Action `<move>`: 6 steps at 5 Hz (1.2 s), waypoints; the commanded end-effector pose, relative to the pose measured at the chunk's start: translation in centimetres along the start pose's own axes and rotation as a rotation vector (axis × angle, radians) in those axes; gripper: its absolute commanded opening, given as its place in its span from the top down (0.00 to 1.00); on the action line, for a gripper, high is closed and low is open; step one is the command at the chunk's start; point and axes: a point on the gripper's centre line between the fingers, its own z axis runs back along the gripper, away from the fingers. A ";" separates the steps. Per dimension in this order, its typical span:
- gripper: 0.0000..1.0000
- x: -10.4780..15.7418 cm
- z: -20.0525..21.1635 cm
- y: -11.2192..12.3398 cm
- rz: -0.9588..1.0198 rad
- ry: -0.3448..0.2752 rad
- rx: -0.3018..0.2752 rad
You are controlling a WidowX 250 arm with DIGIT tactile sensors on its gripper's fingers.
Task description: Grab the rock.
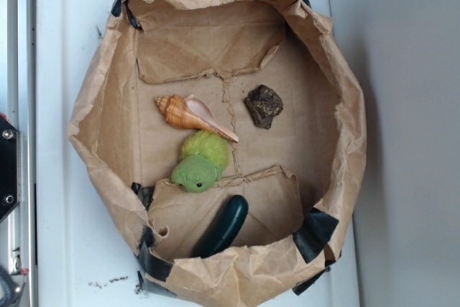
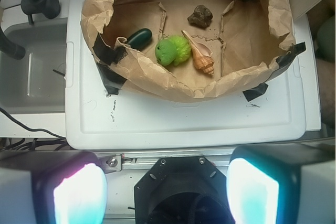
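Observation:
The rock [image 1: 264, 106] is a small dark brown-grey jagged lump on the floor of the brown paper-lined box [image 1: 100, 120], right of centre. In the wrist view the rock [image 2: 200, 16] lies far ahead, inside the box. My gripper [image 2: 167, 190] shows only in the wrist view, at the bottom edge, well outside the box and above the robot's base. Its two glowing pads [image 2: 79, 195] stand wide apart with nothing between them. The gripper does not show in the exterior view.
An orange-tan spiral seashell [image 1: 192, 115], a green plush toy [image 1: 201, 163] and a smooth dark green elongated object [image 1: 224, 225] also lie in the box. The box sits on a white plastic lid [image 2: 184, 119]. A grey sink [image 2: 31, 66] is at the left.

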 end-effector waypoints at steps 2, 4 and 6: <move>0.00 4.9 -1.4 0.5 0.029 -0.080 0.066; 0.00 9.6 -4.2 1.7 -0.019 -0.032 0.080; 0.00 9.6 -4.2 1.7 -0.019 -0.032 0.080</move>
